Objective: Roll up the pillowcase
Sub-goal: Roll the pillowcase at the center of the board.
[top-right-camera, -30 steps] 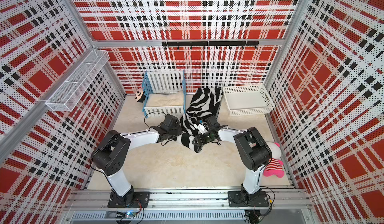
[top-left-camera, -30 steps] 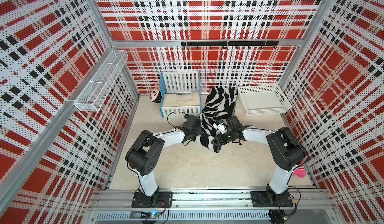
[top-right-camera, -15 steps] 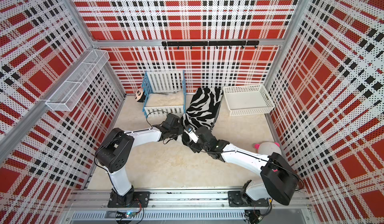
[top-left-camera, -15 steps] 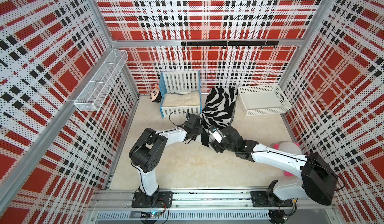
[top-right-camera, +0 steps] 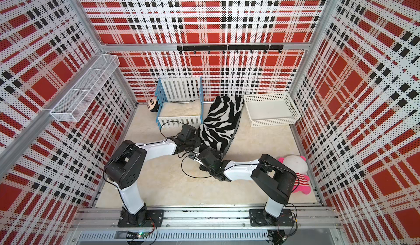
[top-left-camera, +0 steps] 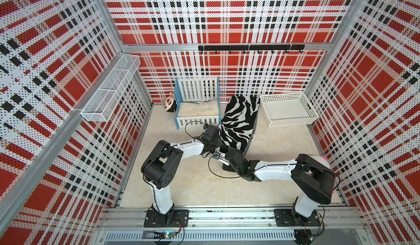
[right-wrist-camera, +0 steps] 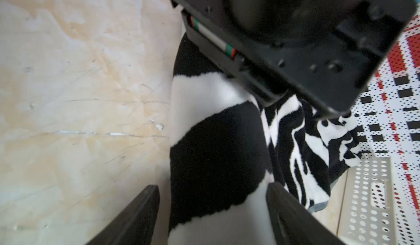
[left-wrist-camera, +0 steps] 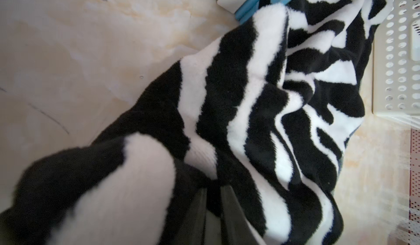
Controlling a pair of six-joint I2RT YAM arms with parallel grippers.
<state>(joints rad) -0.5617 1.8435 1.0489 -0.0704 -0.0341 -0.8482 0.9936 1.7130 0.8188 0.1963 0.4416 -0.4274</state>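
The pillowcase (top-left-camera: 238, 123) lies zebra side up on the floor, running from the back wall toward the middle; in both top views a thin dark grey edge shows along its right side. Its near end is bunched into a thick fold (right-wrist-camera: 216, 153). My left gripper (left-wrist-camera: 213, 200) is shut on a black tuck of the pillowcase (left-wrist-camera: 250, 96) and is mostly buried in cloth in a top view (top-left-camera: 213, 141). My right gripper (right-wrist-camera: 211, 200) stands open at the near end (top-right-camera: 202, 155), its fingers (right-wrist-camera: 141, 209) wide apart on either side of the fold, not pinching it.
A blue-and-white crib (top-left-camera: 197, 121) with a cream cushion stands left of the pillowcase. A white basket (top-left-camera: 291, 121) stands on its right. A round toy face (top-left-camera: 170, 103) lies by the crib. A pink-and-white plush toy (top-right-camera: 297, 171) sits behind my right arm's elbow.
My right gripper has opened and let go of the fold, and its wrist has turned. The pillowcase's near end is bunched up shorter. My left gripper stays shut.
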